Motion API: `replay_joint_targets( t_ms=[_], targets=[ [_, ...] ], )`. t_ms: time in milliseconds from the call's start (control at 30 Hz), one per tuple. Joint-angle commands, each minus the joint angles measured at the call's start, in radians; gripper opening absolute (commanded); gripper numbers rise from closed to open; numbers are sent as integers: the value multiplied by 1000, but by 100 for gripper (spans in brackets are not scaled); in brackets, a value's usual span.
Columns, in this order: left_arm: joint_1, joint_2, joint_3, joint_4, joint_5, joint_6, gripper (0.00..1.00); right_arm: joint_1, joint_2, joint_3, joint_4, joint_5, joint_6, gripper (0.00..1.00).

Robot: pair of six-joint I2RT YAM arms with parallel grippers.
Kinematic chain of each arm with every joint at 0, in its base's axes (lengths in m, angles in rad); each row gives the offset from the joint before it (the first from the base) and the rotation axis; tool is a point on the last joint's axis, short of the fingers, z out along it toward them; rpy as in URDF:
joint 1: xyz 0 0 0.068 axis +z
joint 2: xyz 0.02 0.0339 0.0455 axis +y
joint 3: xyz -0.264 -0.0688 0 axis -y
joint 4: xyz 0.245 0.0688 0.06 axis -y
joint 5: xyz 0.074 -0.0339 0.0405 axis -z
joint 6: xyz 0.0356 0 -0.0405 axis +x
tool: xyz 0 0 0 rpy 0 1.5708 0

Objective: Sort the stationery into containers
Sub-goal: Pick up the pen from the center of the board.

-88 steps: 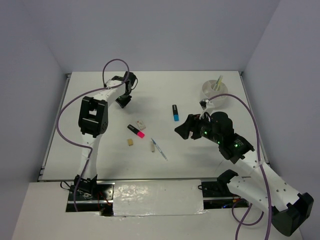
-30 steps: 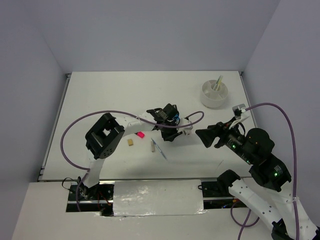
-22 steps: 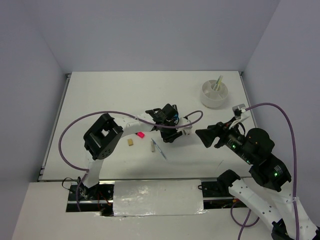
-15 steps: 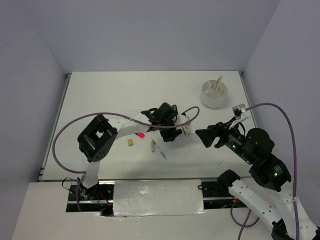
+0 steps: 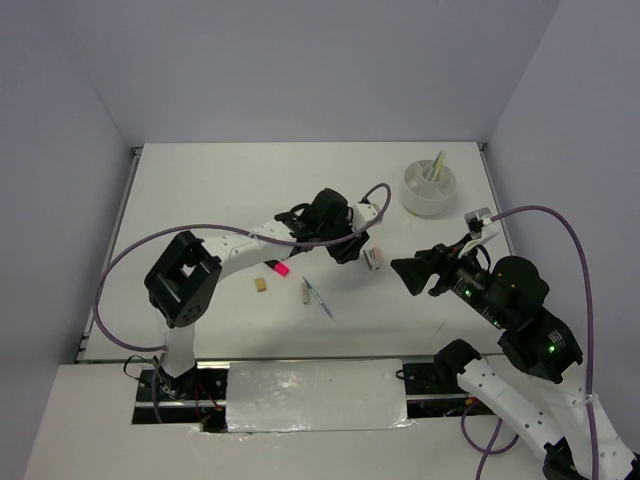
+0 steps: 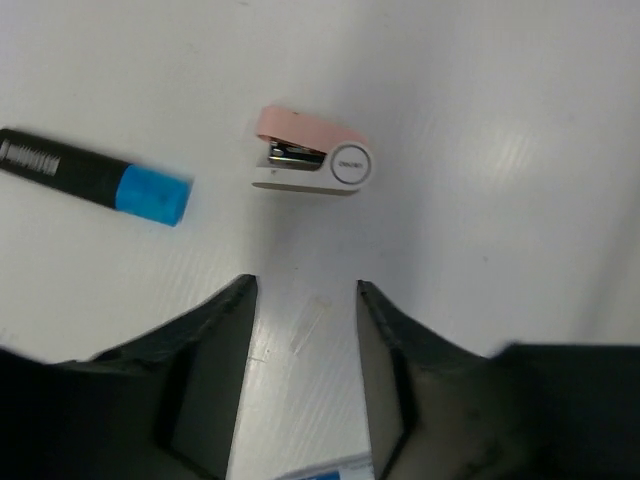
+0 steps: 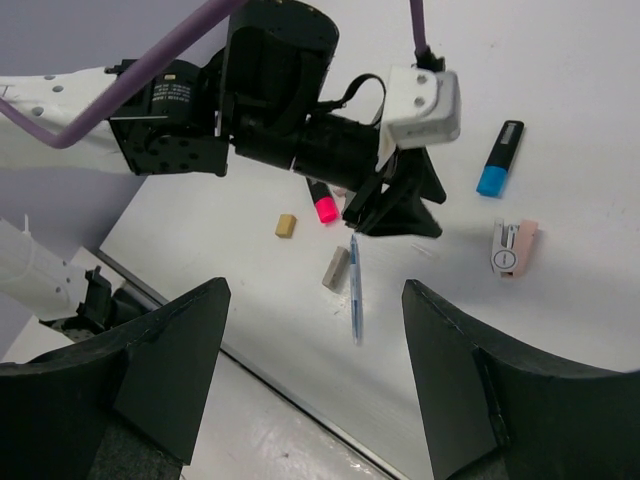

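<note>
Though barely begun, shows only a yellow stick [image 5: 437, 163] in bowl [image 5: 425, 207]. Leaves stapler [image 6: 312, 160], blue highlighter [image 6: 95, 177], pink highlighter [image 5: 280, 268], pen [image 5: 318, 298], tan eraser [image 5: 261, 285] and white eraser [image 5: 304, 294] loose on bench [image 5: 200, 180]. Holds left tool [image 6: 305, 290] part open, empty, near stapler; right tool [image 7: 312, 300] wide open, empty.

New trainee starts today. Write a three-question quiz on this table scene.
1. True or false: the left gripper holds the stapler.
2. What sticks up out of the bowl? A) a yellow stick B) a pen C) an eraser
3. Fill in: the highlighter near the stapler is black and ____.

Key: 1 false, the stapler lies free and the jaws are open and empty; 2 A; 3 blue.
</note>
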Motion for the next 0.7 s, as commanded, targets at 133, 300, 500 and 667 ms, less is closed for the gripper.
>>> replay_joint_targets(
  t_ms=[133, 300, 500, 667],
  targets=[
    [16, -9, 110, -52, -335, -433, 53, 7, -1, 52, 4, 29, 8, 78],
    [-100, -28, 191, -263, -737, -868, 82, 7, -17, 87, -8, 98, 31, 78],
    [-196, 53, 406, -618, -962, -1283, 99, 7, -32, 90, -30, 98, 41, 78],
    [-191, 36, 420, -847, -955, -1739, 62, 7, -61, 93, -53, 120, 33, 78]
  ],
)
